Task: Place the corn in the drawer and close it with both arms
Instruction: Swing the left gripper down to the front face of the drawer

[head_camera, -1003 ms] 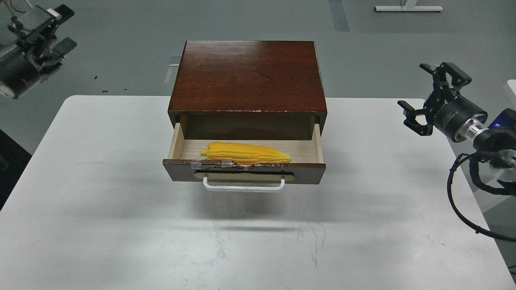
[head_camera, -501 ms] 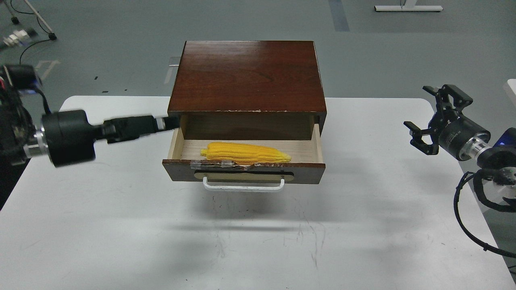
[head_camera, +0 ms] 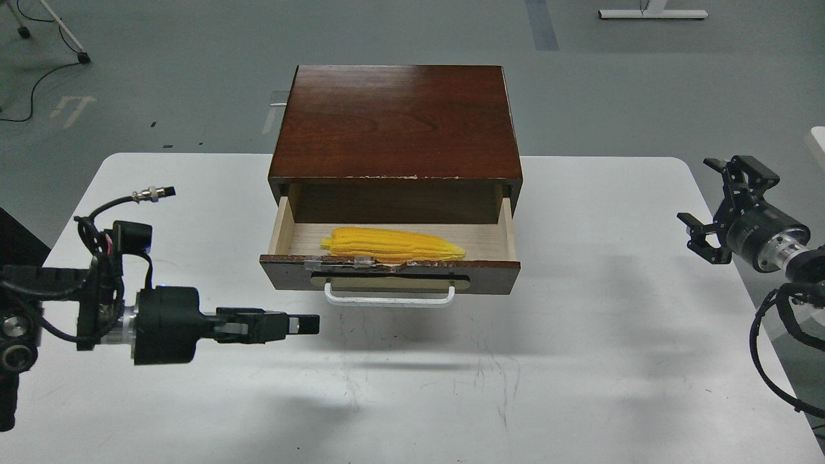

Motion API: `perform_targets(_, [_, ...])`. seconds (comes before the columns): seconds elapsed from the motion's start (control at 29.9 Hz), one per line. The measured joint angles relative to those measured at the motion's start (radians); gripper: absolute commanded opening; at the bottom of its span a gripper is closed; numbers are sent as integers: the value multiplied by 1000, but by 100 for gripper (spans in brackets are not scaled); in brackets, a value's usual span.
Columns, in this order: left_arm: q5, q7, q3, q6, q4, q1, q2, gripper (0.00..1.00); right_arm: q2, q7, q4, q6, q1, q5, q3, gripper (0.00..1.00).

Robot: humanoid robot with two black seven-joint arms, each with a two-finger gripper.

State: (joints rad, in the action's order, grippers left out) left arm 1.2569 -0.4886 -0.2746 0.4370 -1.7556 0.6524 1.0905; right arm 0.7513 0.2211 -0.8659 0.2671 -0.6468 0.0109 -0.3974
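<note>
The corn [head_camera: 392, 244] lies in the open drawer [head_camera: 390, 274] at the desk's [head_camera: 580, 361] far middle. The left tool [head_camera: 303, 325] – fingers pressed together, empty – points at the drawer front. Near the right edge, the right tool [head_camera: 725, 206] is spread wide.

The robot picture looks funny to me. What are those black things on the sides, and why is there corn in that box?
You are looking through the robot's own eyes, from its head, forward and down at a white table. The black things are its two arms. Each ends in a two-fingered tool for grabbing. The left tool points toward the middle, below the drawer's front, with its fingers together. The right tool hangs over the table's right edge with its fingers spread. Neither one holds anything. The brown box is a small wooden cabinet. Its drawer is pulled open, and the yellow corn lies inside. The drawer is not yet closed.
</note>
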Motion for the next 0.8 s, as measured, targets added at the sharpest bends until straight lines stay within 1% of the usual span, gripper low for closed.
perform_targets(0.13, [7, 0, 9, 9, 12, -10, -55, 0, -10, 0, 1, -1, -1, -11, 0, 100])
perform_targets(0.4, [3, 0, 5, 11, 95, -6, -190, 0, -12, -1, 2, -2, -22, -14, 0, 100])
perform_targets(0.63, [4, 0, 7, 12, 147, 4, -247, 0, -9, -3, 9, -2, -23, -14, 0, 100])
perform_targets(0.8, [4, 0, 6, 12, 205, 19, -291, 0, -11, -3, 23, -2, -20, -14, 2, 100])
